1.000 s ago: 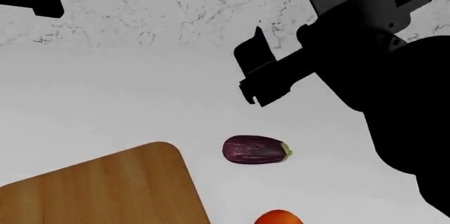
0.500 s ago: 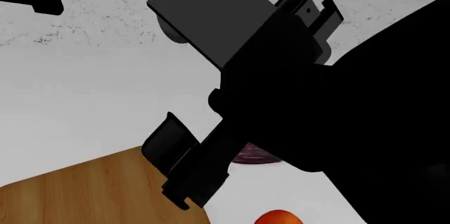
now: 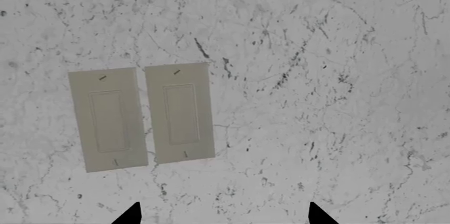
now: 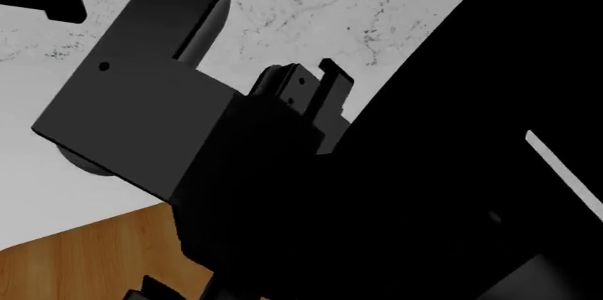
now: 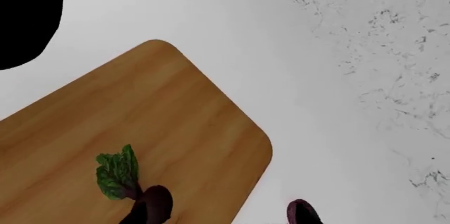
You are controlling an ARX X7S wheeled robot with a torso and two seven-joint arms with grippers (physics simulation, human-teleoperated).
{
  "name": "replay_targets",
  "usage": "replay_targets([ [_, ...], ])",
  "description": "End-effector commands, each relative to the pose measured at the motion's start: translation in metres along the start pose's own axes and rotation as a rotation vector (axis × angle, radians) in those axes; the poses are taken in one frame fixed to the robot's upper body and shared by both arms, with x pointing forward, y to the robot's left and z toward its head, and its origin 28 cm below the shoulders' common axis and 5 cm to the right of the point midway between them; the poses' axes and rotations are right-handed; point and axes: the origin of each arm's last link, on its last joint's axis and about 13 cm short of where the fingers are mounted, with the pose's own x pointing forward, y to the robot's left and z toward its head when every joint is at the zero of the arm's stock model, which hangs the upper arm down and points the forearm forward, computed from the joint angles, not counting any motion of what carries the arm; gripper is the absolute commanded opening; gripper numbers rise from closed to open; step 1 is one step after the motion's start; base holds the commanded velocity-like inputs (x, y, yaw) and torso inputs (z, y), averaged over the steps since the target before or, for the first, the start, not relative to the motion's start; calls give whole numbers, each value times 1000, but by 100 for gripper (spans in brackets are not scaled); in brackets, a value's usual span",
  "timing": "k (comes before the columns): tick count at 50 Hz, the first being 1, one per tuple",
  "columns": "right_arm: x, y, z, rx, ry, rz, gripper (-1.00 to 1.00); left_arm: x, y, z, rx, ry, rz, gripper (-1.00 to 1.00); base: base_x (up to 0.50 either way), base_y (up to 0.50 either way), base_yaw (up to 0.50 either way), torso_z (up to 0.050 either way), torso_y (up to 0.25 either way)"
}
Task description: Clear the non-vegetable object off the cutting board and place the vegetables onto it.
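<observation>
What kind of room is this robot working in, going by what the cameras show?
Most likely a simulated kitchen counter. A wooden cutting board lies on a white countertop with a leafy purple bulb on it, and a marble-patterned backsplash wall carries two light switches.

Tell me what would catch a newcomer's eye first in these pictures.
In the head view, the black right arm fills most of the frame, leaving only a corner of the cutting board visible. The right wrist view shows the leafy purple bulb lying on the board, with the eggplant on the white counter beside it. The left wrist view faces two wall switches.
</observation>
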Motion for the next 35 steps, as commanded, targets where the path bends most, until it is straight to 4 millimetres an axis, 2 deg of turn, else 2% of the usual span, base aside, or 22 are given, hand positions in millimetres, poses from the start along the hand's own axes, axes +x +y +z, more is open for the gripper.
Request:
replay_targets([
  [1,5,9,1,-43,39,81,100,-1,2,-1,1,-4,8,100,0,0,0,0,0],
  [16,23,15,-7,-41,59,174,100,-1,3,-4,2,-1,14,100,0,0,0,0,0],
  [35,41,8,-11,-45,73,212,100,1,3,-1,12,-5,16,100,0,0,0,0,0],
])
